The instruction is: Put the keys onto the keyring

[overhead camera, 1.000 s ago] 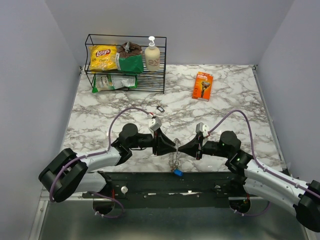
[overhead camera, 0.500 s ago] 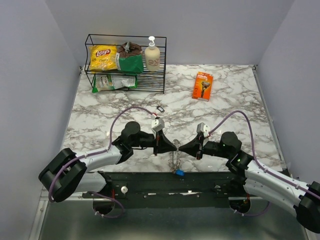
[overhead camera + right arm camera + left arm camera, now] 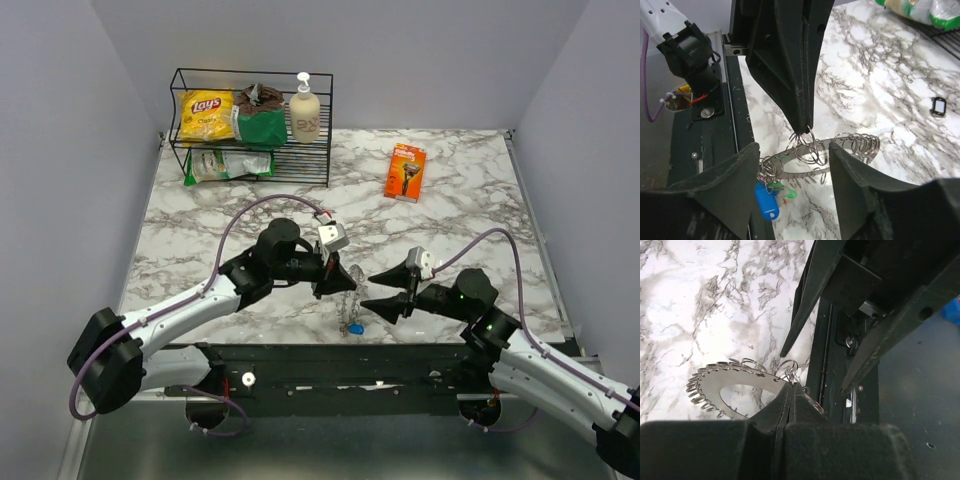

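Right pincer [image 3: 368, 290] has sprung open — backed off; left pincer [image 3: 345, 283] clamps keyring [image 3: 735, 390].

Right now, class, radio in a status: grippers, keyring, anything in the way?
Left gripper shut on keyring. Right gripper open, facing keyring, not gripping. Blue key hanging from it. Nothing blocking.

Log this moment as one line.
left gripper: shut on keyring | right gripper: open, facing keyring | blue key: hanging from keyring
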